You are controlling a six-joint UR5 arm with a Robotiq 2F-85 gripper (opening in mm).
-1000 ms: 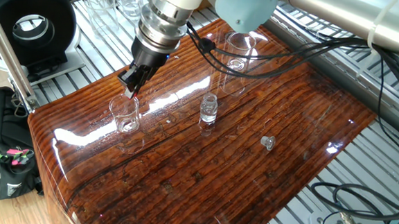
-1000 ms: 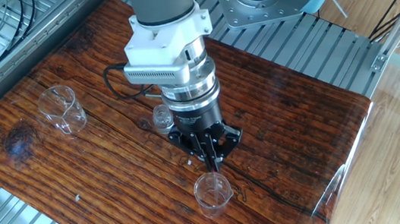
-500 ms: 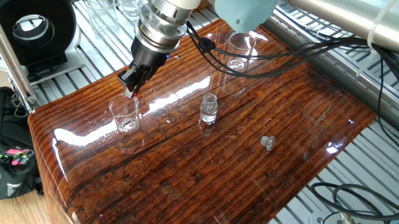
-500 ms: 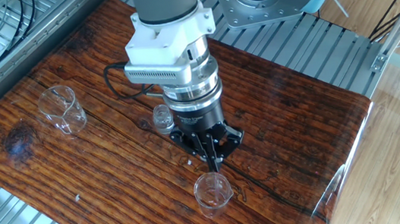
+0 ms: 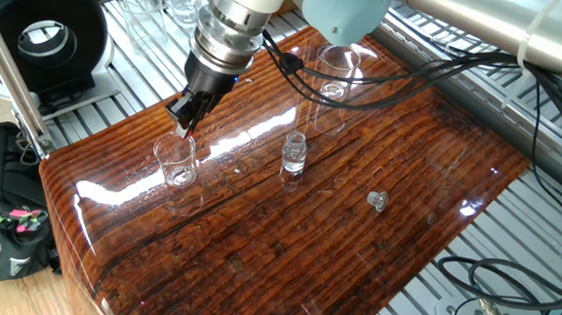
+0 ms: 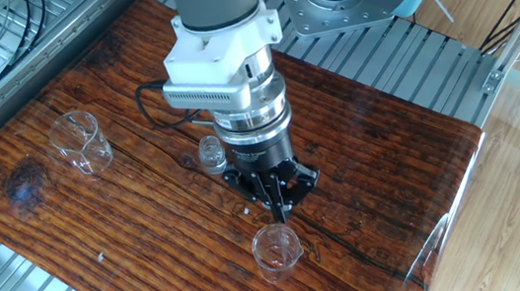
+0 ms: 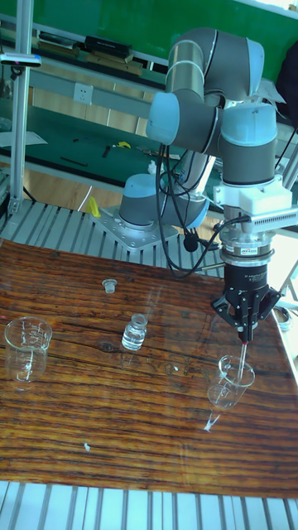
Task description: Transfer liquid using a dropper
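A: Glossy dark wooden tabletop (image 5: 353, 260) on a slatted metal bench, green wall behind in the tall fixed view.

B: And the gripper (image 7: 246, 335)? Pinched on the red bulb of the dropper (image 7: 242, 358), directly above the small beaker (image 7: 230, 380). Thin tube pointing down into the beaker's mouth.

A: Changed since a second ago? Barely. Wrist nudged slightly up and sideways in the other fixed view; tube over the same beaker as before.

B: Meaning for the task? Probably the release or draw step at this beaker, not a carry. Liquid inside too faint to confirm.

A: Further out from the beaker? Small vial (image 7: 135, 331) near it toward the table's middle, loose cap (image 5: 377, 199) beyond the vial, larger beaker (image 7: 26, 339) well apart at the far end. Glassware itself in the same spots as earlier.
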